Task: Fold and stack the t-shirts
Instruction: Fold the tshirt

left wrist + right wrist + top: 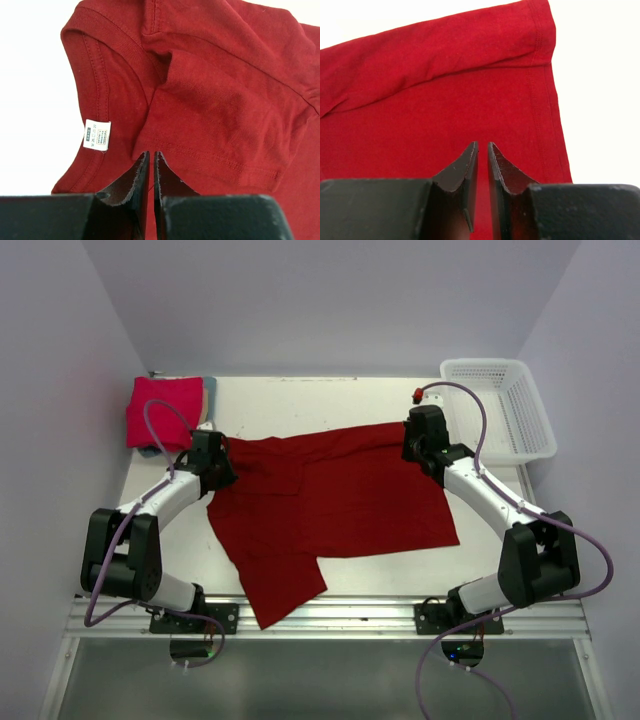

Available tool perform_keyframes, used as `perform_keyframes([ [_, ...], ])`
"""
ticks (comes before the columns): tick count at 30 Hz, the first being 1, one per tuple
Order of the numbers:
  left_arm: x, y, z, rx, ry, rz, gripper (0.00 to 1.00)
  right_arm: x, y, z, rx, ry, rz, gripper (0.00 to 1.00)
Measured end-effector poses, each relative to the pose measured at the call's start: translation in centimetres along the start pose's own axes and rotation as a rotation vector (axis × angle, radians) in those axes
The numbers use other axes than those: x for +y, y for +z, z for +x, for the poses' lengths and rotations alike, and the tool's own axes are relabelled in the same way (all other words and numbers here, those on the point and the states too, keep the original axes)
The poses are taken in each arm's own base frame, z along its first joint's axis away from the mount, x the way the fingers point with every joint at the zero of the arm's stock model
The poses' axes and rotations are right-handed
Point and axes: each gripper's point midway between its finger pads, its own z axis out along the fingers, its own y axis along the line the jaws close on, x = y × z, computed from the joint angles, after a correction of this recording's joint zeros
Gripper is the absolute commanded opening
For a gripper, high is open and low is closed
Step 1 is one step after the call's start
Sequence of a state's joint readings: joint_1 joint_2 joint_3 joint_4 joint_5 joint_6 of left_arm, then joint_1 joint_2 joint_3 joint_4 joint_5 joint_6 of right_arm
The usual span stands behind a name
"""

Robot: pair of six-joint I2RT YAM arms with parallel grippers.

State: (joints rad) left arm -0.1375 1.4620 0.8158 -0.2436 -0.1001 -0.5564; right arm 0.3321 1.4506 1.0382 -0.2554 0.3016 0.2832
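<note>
On the bench (560, 500): dark crimson t-shirt (330, 500) spread flat. Left gripper (151, 156) over its collar end, right gripper (482, 146) over its hem; both nearly closed, gripping nothing. Beyond its collar, folded pinkish-red t-shirt (163, 410).

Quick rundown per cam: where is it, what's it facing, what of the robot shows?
Top external: above and behind the bases, looking down at the table; both arms show.
Left wrist: faces the crimson t-shirt at collar and sleeve; left pincer in view.
Right wrist: faces the shirt's hem corner; right pincer in view.
Shared: the crimson t-shirt appears in all three.
</note>
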Motion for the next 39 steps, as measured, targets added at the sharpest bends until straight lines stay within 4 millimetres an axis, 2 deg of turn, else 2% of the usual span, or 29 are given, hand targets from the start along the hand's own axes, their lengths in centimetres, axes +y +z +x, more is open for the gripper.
perform_keyframes([
  [4,0.1,0.7,0.2,0.007,0.001,-0.005,0.11,0.0,0.0,0.0,0.000,0.000,0.000,0.17],
  [11,1.1,3.3,2.4,0.076,0.009,-0.050,0.11,0.0,0.0,0.0,0.001,0.000,0.000,0.17],
  [19,0.9,3.5,2.1,0.059,0.008,-0.043,0.12,-0.1,0.0,0.4,0.010,-0.004,0.003,0.17],
  [24,1.0,3.5,2.1,0.056,0.008,-0.043,0.00,-0.1,0.1,0.5,0.011,-0.004,0.003,0.17],
  [34,0.9,3.6,2.0,0.050,0.009,-0.040,0.00,-0.1,0.0,0.5,0.014,-0.005,0.004,0.17],
  [39,0.7,2.7,1.5,0.037,0.007,-0.028,0.00,-0.2,0.0,0.5,0.014,-0.005,0.005,0.17],
])
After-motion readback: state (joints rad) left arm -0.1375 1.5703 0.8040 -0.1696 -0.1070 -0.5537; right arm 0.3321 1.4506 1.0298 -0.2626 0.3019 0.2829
